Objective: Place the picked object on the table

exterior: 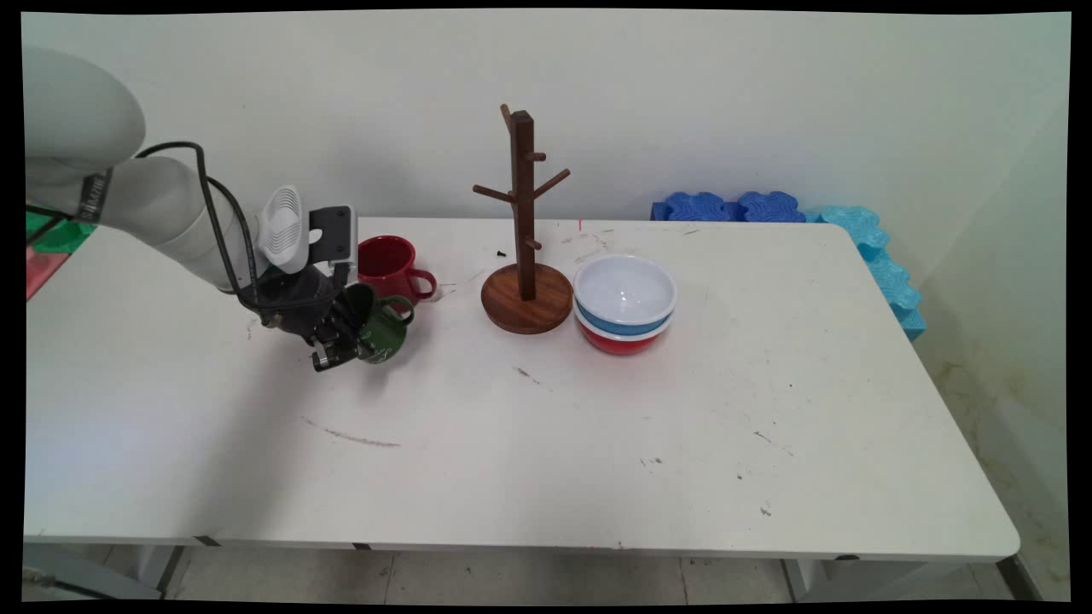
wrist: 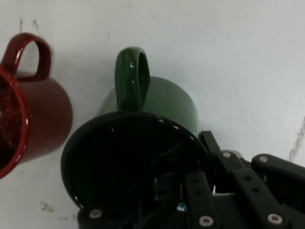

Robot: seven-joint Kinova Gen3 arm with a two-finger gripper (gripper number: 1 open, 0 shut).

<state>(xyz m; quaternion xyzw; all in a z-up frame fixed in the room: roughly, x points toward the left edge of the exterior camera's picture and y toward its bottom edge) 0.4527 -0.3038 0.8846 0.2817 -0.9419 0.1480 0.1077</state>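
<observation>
The gripper (exterior: 339, 339) is low over the left part of the white table (exterior: 597, 443) and is closed on the rim of the green mug (exterior: 386, 331). In the hand view one finger reaches down inside the mug's dark mouth and the other linkage lies outside its wall, so the wall is pinched between them. The green mug is tilted, its mouth turned left toward the hand and its handle pointing to the far right. Whether its base touches the table or hangs just clear of it cannot be told from either view. Just beyond it, on the far side, the red mug (exterior: 388, 263) stands upright with its handle turned right; the two mugs are near each other but apart, with a strip of bare table between them in the hand view. To the right stands the wooden mug tree (exterior: 523, 223), upright on its round base, with nothing hanging on its pegs. Touching or just beside that base on the right is a stack of two bowls, a blue bowl (exterior: 625, 294) with a white inside nested in a red bowl (exterior: 621, 342). Blue foam pieces (exterior: 734, 207) lie along the wall past the table's far right corner
</observation>
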